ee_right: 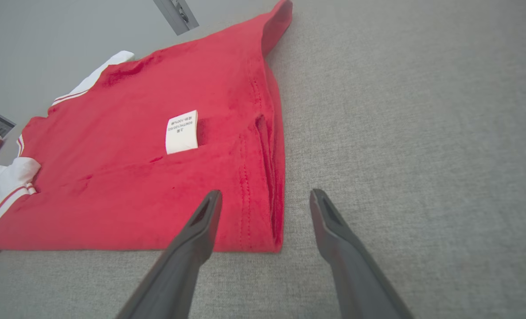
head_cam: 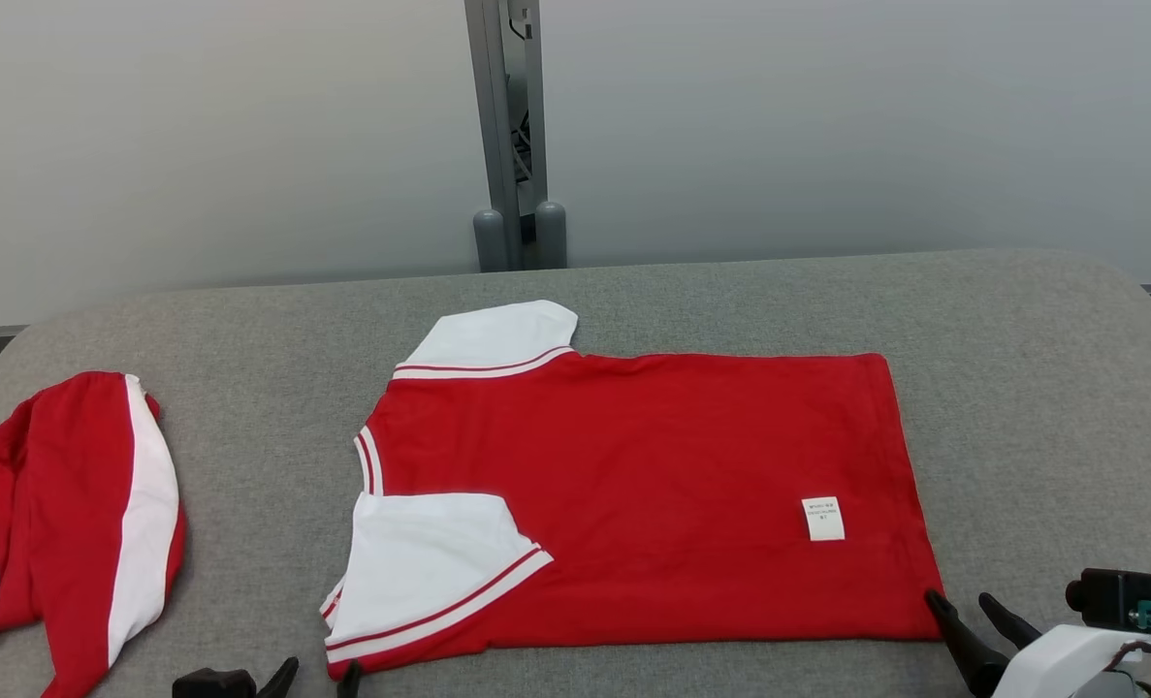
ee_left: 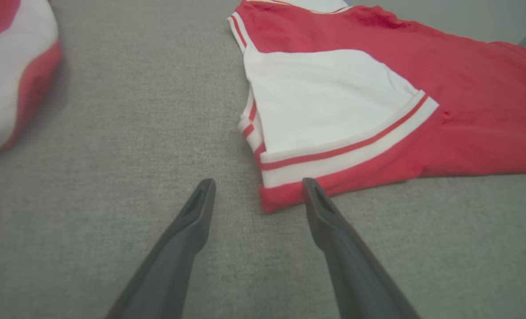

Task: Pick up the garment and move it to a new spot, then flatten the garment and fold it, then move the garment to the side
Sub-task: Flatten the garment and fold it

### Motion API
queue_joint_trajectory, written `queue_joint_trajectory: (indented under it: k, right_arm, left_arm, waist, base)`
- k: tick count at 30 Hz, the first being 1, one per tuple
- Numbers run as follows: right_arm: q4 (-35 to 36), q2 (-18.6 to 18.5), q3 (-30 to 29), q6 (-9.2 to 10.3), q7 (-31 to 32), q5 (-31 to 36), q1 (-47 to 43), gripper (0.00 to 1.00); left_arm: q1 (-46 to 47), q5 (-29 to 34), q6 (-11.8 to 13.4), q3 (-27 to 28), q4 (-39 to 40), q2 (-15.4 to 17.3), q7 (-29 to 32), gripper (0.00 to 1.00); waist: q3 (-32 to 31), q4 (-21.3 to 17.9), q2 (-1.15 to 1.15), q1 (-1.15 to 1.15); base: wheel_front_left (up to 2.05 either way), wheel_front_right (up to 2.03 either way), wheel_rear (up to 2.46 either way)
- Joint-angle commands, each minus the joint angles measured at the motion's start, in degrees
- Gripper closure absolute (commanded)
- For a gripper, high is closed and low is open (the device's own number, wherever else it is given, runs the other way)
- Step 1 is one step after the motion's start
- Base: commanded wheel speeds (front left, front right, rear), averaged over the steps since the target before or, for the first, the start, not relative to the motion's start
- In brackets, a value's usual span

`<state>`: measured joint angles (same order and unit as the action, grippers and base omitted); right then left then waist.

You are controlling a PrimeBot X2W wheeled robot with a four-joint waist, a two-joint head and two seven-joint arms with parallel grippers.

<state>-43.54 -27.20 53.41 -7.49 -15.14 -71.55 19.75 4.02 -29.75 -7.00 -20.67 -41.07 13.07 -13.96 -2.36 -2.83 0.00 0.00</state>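
- Lying crosswise before you, garment (head_cam: 653, 485) spans both arms.
- Left gripper (head_cam: 320, 671), spread empty, faces sleeve corner (ee_left: 285, 199); right gripper (head_cam: 961, 603), likewise, seemingly touches hem corner (ee_right: 263, 239).

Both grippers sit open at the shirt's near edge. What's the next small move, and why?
Probably slide both forward and close on the near edge. The shirt lies flat on the table. The left gripper has its open fingers framing the sleeve-side corner, and the right gripper frames the hem corner. Neither holds cloth yet, so a pinch at both corners would ready a fold.
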Motion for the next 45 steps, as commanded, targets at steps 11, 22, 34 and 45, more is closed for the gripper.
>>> queue_joint_trajectory:
  k: [11,22,34,45]
  right_arm:
    - [-1.92,1.59,-1.82,0.0,-0.08,0.15,-0.67,0.0]
    - [-2.87,3.06,-1.16,0.0,0.53,-2.0,0.11,0.0]
    - [-2.88,4.4,-0.29,0.0,0.78,-4.1,0.45,0.0]
    - [-2.87,4.71,0.82,0.0,0.65,-4.87,1.82,0.0]
  left_arm:
    - [2.73,-7.67,-0.5,-1.4,-2.92,-2.69,3.45,0.0]
    - [2.58,-19.37,-0.46,-6.79,2.24,-0.38,6.58,0.0]
    - [4.34,-23.44,-0.47,-9.89,1.54,1.41,5.46,0.0]
    - [6.65,-25.55,-0.47,-14.72,1.32,2.3,5.25,1.0]
  waist:
    - [0.46,-0.29,0.0,0.0]
    - [1.96,-0.59,0.0,0.0]
    - [3.33,-0.13,0.0,0.0]
    - [4.84,-0.05,0.0,0.0]
  base:
    - [0.0,0.0,0.0]
    - [0.0,0.0,0.0]
    - [0.0,0.0,0.0]
    - [0.0,0.0,0.0]
